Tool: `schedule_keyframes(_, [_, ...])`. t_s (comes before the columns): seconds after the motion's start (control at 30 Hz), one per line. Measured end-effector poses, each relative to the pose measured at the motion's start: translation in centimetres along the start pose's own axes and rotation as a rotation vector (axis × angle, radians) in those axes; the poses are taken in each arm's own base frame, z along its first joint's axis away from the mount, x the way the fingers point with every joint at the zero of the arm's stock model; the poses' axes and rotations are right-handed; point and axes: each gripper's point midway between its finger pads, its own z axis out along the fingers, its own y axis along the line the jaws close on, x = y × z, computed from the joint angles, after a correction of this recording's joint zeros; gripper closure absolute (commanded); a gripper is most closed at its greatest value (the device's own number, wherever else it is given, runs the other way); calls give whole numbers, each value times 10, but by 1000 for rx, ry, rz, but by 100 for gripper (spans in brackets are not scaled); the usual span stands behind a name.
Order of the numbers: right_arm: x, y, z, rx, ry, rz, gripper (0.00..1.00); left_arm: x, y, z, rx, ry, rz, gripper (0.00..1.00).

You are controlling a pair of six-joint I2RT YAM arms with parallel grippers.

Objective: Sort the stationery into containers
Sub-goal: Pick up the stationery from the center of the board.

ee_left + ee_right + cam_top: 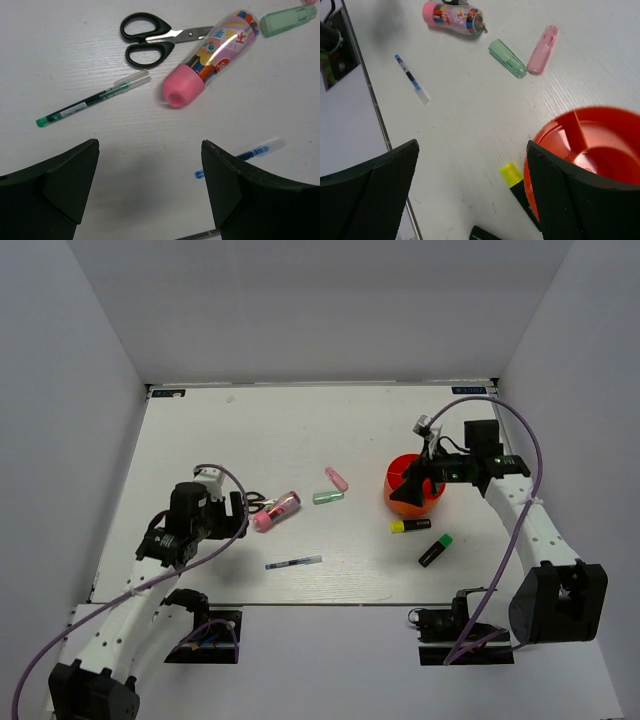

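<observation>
The fat pink tube lies well left of the orange-red cup, just ahead of the left gripper. Its jaws are spread and empty. The tube's cap faces them, its long axis slanting cupward. The right gripper gapes empty over the cup.

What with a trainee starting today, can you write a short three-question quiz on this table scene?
1. True or false: the scissors lie right beside the pink tube.
2. Which lies nearest the orange cup? A yellow marker, B scissors, C pink tube.
3. How many of the two, left hand and right hand, hold something?
Key: 1 true; 2 A; 3 zero, both are open.
</observation>
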Motion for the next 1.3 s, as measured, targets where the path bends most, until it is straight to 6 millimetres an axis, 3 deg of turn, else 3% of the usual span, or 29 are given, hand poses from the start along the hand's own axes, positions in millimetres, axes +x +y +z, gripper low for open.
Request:
schedule_keyframes(0.1, [-17, 7, 8, -48, 15, -113, 10, 7, -6, 5, 32, 62, 1, 7])
schedule_keyframes(0.2, [-32, 9, 20, -88, 21, -193, 12, 10, -21, 6, 125, 83, 25, 15])
schedule_keyframes(0.27, [-28, 10, 25, -103, 31, -203, 12, 10, -30, 8, 182, 98, 48, 19])
schedule_keyframes(0.3, [-23, 10, 28, -109, 35, -204, 12, 9, -35, 9, 209, 107, 64, 26])
schedule_keyframes(0.4, [2, 10, 33, -120, 67, -171, 12, 5, -46, 20, 269, 146, 131, 39])
schedule_keyframes(0.5, [20, 10, 35, -120, 97, -142, 12, -2, -56, 32, 311, 185, 214, 30])
schedule_keyframes(0.63, [22, 14, 31, -111, 91, -174, 10, -9, -60, 48, 319, 228, 301, 21])
schedule_keyframes(1.1, [18, 19, 25, -98, 70, -215, 10, 4, -50, 71, 233, 341, 547, 21])
schedule_keyframes(1.27, [19, 14, 26, -81, 74, -237, 12, 6, -45, 74, 196, 353, 552, 26])
schedule_keyframes(1.3, [20, 13, 27, -82, 73, -256, 12, 4, -44, 73, 182, 348, 539, 33])
